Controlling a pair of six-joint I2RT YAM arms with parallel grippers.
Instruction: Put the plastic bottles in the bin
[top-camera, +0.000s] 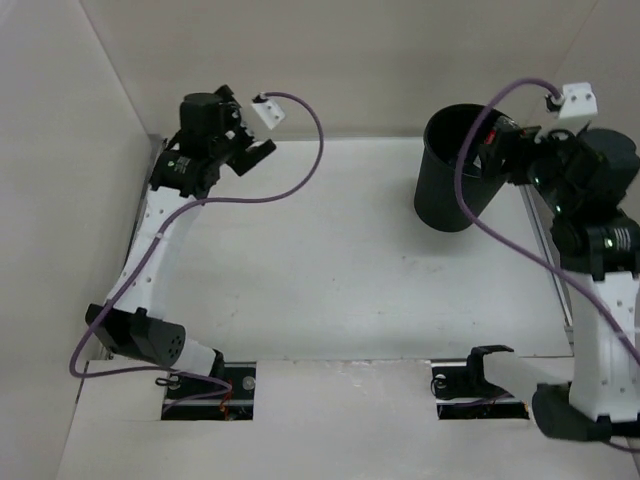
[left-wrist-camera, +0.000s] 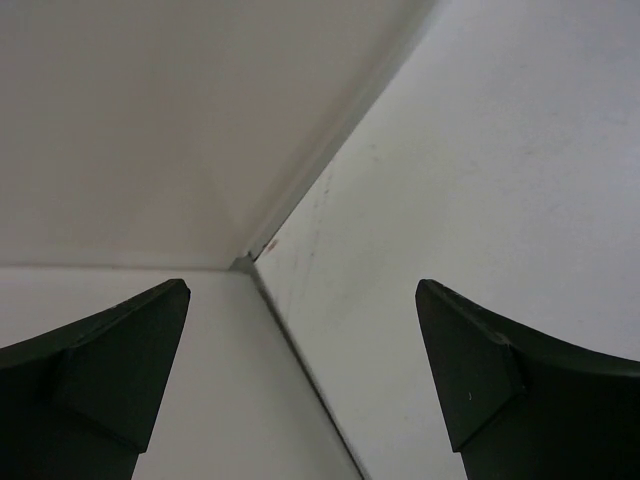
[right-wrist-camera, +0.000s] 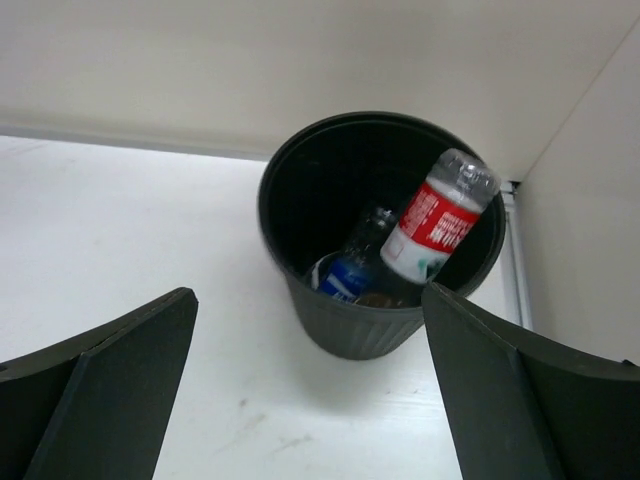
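**Red bottle is in the bin**

The red-label bottle leans inside the black bin, next to a blue-label bottle. The right gripper hangs above, wide open and empty. It should lift straight up so it misses the rim. The left gripper is wide open too, far off in the corner.

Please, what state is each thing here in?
Round black plastic bin: upright, bottles inside.
Clear plastic bottle with red label: in the bin, tilted.
Clear plastic bottle with blue label: in the bin, low down.
Left gripper: jaws open, empty.
Right gripper: jaws open, empty.
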